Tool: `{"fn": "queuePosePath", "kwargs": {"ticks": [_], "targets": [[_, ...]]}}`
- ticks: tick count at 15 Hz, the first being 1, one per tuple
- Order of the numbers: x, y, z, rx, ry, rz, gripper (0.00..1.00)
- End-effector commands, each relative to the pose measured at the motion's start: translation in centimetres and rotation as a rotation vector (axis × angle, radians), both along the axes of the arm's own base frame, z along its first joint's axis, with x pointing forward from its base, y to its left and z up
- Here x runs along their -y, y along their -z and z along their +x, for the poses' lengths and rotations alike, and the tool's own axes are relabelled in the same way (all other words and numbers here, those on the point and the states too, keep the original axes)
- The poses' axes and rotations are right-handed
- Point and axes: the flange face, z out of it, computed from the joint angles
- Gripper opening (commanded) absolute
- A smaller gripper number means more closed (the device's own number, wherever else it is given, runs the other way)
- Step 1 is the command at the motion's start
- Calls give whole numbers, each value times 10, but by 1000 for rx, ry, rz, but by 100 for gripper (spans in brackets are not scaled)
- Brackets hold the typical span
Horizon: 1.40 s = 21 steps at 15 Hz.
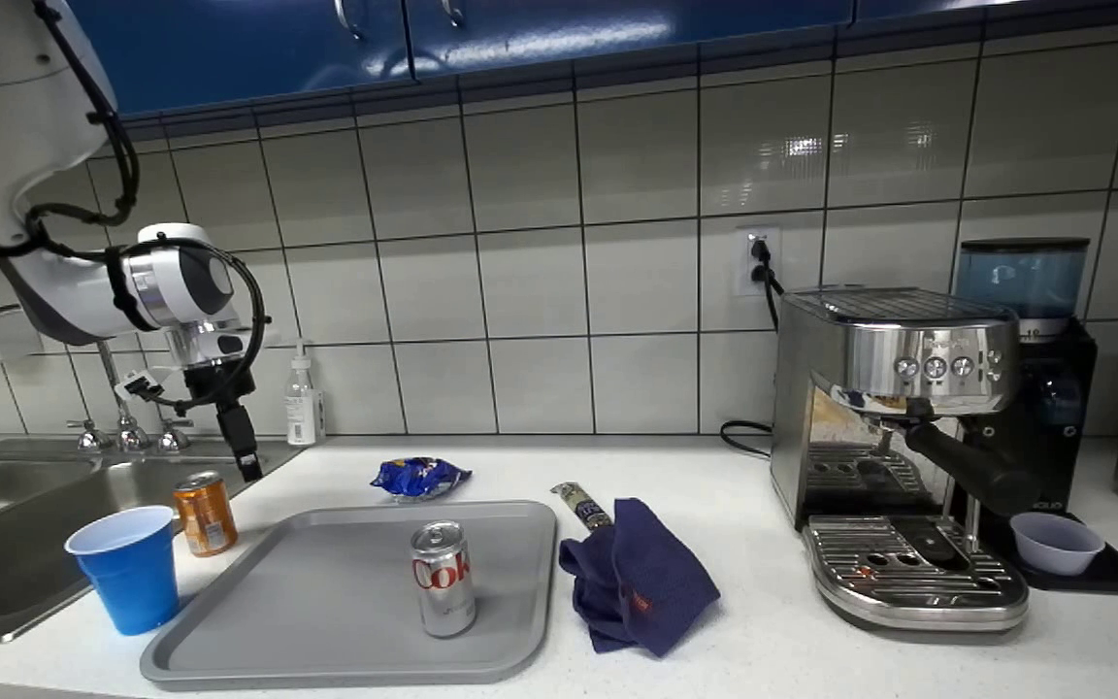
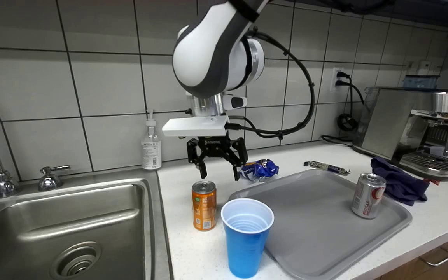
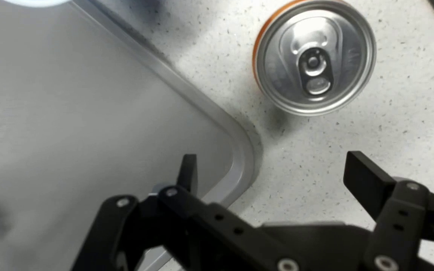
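Near the surface edge [image 2: 183,249] beside the sink [image 2: 157,225], the orange can [image 2: 204,208] seems slick, best held mid-wall; gripper [image 2: 220,177] spread, empty.

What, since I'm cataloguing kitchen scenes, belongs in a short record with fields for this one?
gripper: open, holding nothing, above the counter near the orange can, not touching it
orange can: upright on the counter, between sink and tray
tray: gray, flat on the counter
Coke can: upright on the tray
cup: blue, upright beside the tray
packet: blue, between tray and wall
cloth: navy, bunched on the counter
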Motion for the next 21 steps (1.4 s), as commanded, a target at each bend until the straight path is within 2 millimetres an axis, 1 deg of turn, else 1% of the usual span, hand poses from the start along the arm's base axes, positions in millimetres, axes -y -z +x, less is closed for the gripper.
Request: {"fn": "queuePosePath", "kwargs": {"ticks": [1, 6, 12, 15, 18, 21], "targets": [[18, -12, -3, 18, 43, 2, 100], [51, -15, -15, 20, 77, 8, 100], [105, -11, -30, 21, 129, -5, 100], [129, -10, -40, 10, 157, -11, 100], [150, -14, -53, -8, 162, -24, 100], [166, -20, -64, -14, 150, -63, 100]]}}
